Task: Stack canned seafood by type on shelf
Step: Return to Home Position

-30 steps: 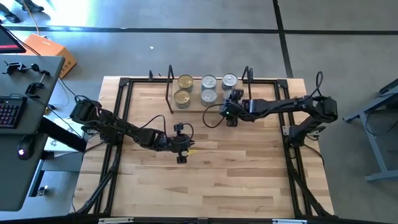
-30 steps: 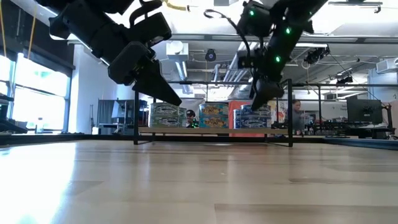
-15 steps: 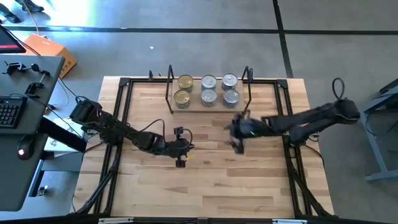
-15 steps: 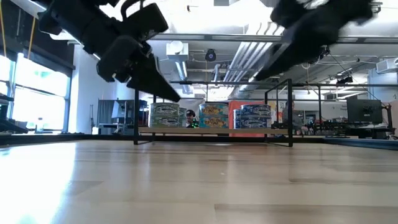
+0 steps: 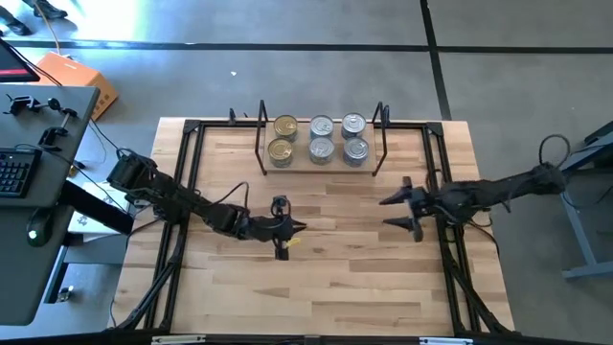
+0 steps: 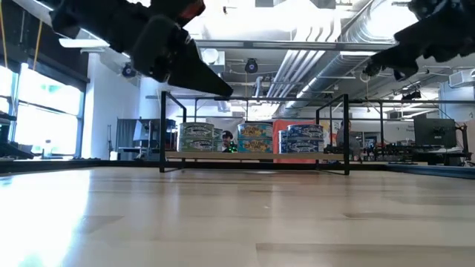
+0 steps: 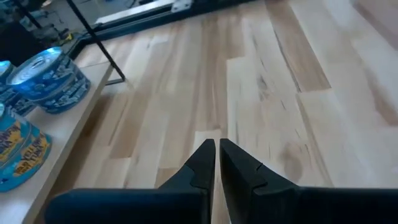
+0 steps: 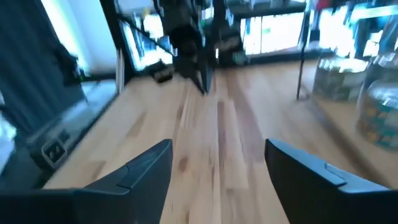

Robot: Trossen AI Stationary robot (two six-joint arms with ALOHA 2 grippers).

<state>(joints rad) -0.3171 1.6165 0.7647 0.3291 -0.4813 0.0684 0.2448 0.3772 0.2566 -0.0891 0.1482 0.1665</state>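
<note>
Tins of canned seafood (image 5: pixel 320 137) stand in six short stacks on the shelf (image 5: pixel 299 163) at the far side of the table (image 5: pixel 335 287). We see two gold-lidded stacks at its left end and four silver-lidded ones beside them. We find the left gripper (image 7: pixel 217 146) above mid-table, fingers pressed together and holding nothing. The right gripper (image 5: pixel 387 212) hovers near the table's right side, fingers spread wide and empty, well apart from the shelf.
</note>
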